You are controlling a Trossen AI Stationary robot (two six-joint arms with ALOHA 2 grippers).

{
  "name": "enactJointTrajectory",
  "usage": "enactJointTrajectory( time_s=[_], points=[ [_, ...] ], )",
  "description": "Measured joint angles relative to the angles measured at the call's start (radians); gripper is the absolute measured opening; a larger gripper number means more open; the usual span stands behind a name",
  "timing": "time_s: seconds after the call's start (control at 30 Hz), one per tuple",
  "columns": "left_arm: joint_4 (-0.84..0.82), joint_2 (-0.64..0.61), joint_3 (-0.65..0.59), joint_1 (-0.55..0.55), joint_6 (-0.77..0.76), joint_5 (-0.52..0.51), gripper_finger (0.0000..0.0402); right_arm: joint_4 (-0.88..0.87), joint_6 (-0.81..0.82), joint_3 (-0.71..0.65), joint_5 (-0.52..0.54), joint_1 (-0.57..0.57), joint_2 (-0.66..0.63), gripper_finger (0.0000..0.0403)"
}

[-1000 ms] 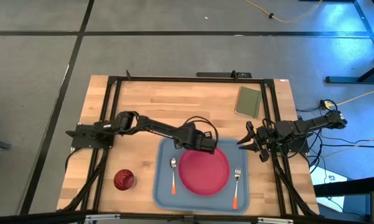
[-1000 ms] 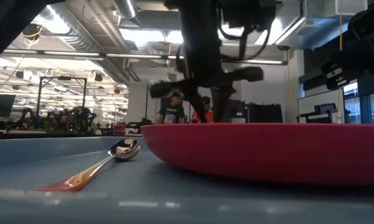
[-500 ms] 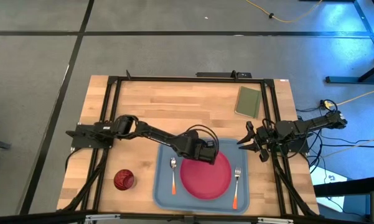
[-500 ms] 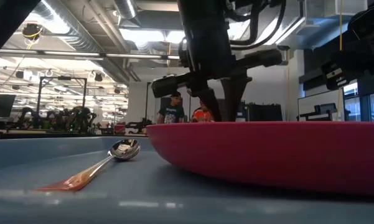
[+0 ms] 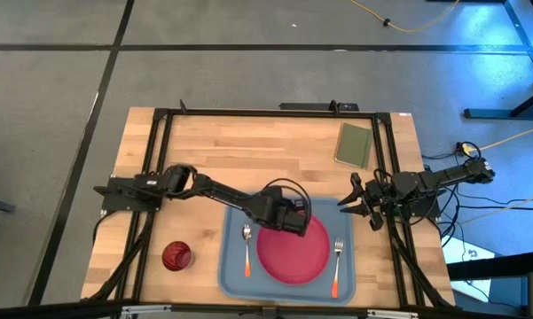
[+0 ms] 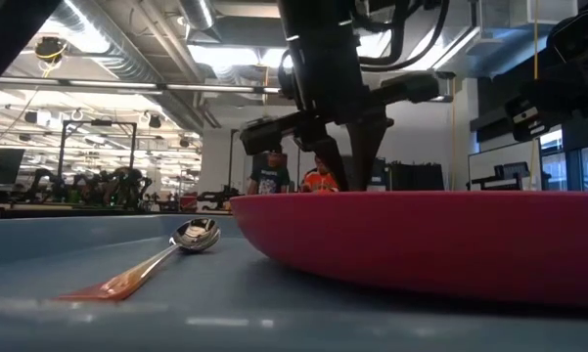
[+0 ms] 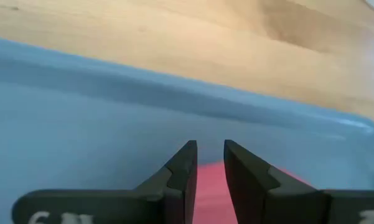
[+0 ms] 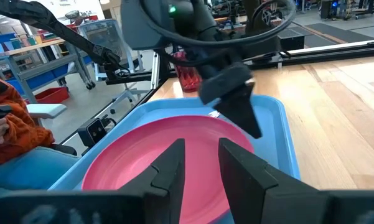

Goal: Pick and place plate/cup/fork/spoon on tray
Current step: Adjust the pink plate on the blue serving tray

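On wooden table, blue tray, left fingers apart over plate (right fingers apart, idle), workshop behind.

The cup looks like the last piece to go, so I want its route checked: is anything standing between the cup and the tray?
Nothing visible does. The cup stands on bare wood beside the tray, whose near strip holds only the spoon. The left gripper hangs over the plate, away from that gap.

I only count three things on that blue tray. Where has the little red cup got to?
From above, the cup stands on the wooden table, off the tray's left edge, on the left arm's side, nearest the spoon.
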Motion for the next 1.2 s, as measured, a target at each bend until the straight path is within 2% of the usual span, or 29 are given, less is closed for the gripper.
enactJointTrajectory(
  time_s=[0.3, 0.63, 1.2],
  points=[
    [0.0, 0.0, 0.0, 0.032, 0.038, 0.049, 0.0073, 0.0, 0.0, 0.0, 0.0, 0.0, 0.0, 0.0102],
    [0.006, 0.013, 0.0, -0.003, 0.024, 0.042, 0.0073, 0.0, 0.0, 0.0, 0.0, 0.0, 0.0, 0.0102],
    [0.011, 0.012, 0.0, -0.051, -0.03, 0.109, 0.0073, 0.0, 0.0, 0.0, 0.0, 0.0, 0.0, 0.0102]
  ],
)
